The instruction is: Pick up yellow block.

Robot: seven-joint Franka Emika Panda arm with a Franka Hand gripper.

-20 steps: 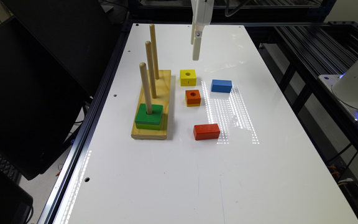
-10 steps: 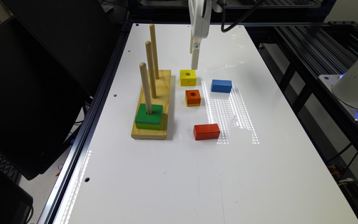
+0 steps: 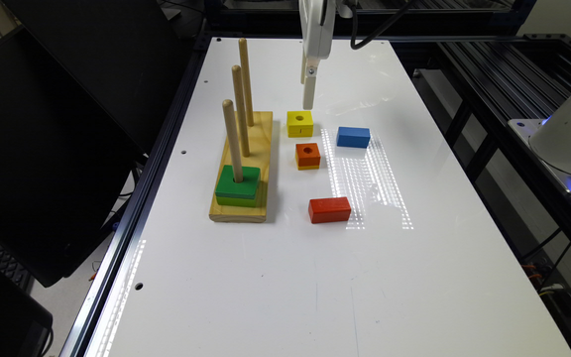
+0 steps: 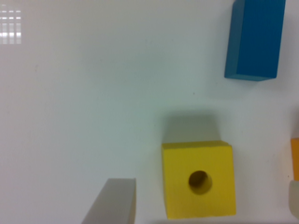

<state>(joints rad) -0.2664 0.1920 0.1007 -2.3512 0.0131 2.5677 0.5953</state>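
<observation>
Yellow block point(image 3: 300, 123) is sitting unlifted on the white table point(image 3: 285, 277) beside the peg board point(image 3: 246, 163), our tool point(image 3: 308, 101) hovering just above it. At the wrist, fingers point(image 4: 112, 203) are standing apart, flanking the yellow block point(image 4: 198, 179); descending, closing and lifting are remaining.

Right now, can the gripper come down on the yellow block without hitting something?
Probably yes. The gripper hangs just above the yellow block with its fingers spread on either side of it. The orange block and the blue block stand apart from it, so the way looks free.
</observation>
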